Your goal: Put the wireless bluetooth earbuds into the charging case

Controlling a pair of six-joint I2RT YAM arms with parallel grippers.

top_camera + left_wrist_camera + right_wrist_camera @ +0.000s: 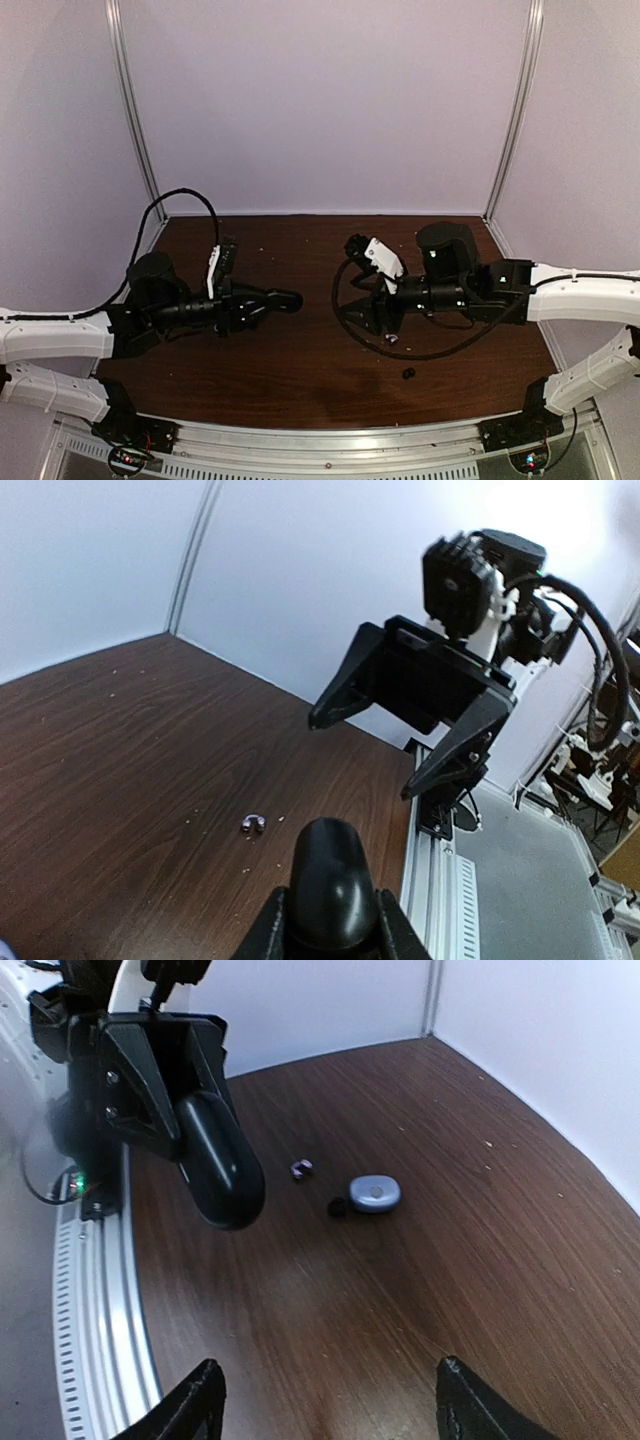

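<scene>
The right tool [335, 1392] hangs wide open and empty over the counter [450, 1290], with the task seemingly at its start. Ahead of its fingertips lies the charging case [375, 1193], a grey-blue oval that appears shut, with no lavender interior showing. A small dark item [338, 1206] sits just beside it, too small to identify. A little farther out from the tool rests one pale-purple earbud [301, 1168], outside the case; a second is not visible. Farthest from the right tool, the left tool [332, 925] is clamped on a dark glossy oval object [218, 1165], raised off the counter. By the look of it, opening the case and seating both buds are yet to be done.
</scene>
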